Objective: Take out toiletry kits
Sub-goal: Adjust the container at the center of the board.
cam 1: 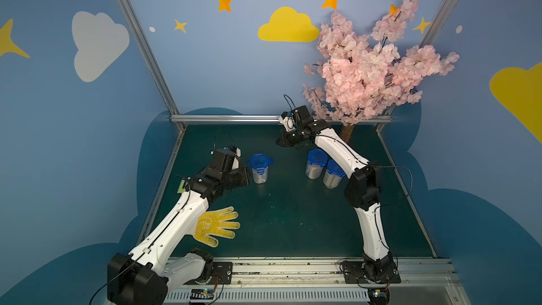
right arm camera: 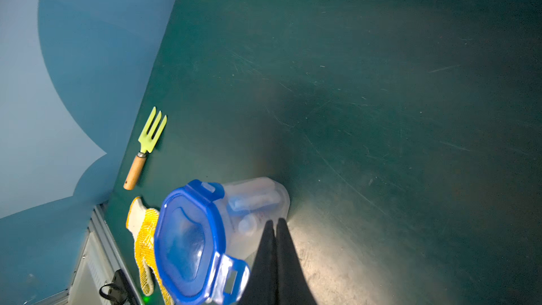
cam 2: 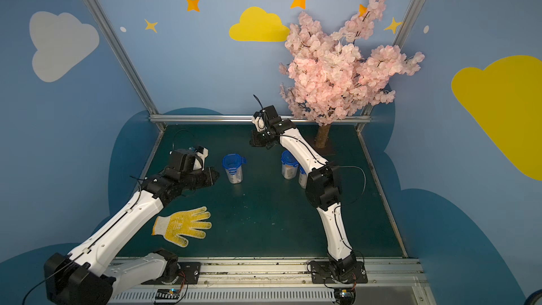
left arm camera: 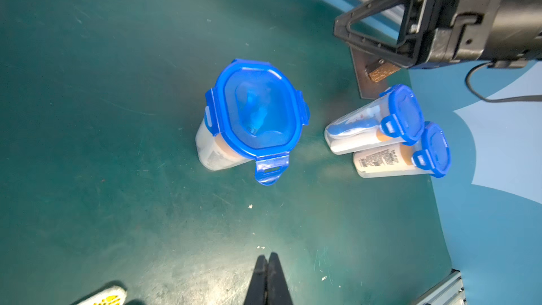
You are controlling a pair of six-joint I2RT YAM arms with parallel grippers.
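Three clear jars with blue lids stand on the green table, each with a toiletry kit inside. The near-left jar (cam 1: 259, 168) (left arm camera: 255, 112) has one lid tab (left arm camera: 271, 168) flipped outward. The other two jars (cam 1: 316, 164) (cam 1: 334, 173) stand side by side on the right. Through their walls I see a blue-and-white toothbrush (left arm camera: 352, 127) and a white bottle (left arm camera: 381, 158). My left gripper (cam 1: 247, 176) (left arm camera: 268, 256) is shut and empty, just left of the near-left jar. My right gripper (cam 1: 278, 142) (right arm camera: 275, 221) hovers behind the jars, shut and holding nothing. In the right wrist view its tips overlap the near-left jar's wall.
A yellow dotted glove (cam 1: 217, 225) lies at the front left, beside the left arm. A green garden fork with a wooden handle (right arm camera: 146, 145) lies near the left wall. A pink blossom tree (cam 1: 366, 63) stands at the back right corner, over the right arm.
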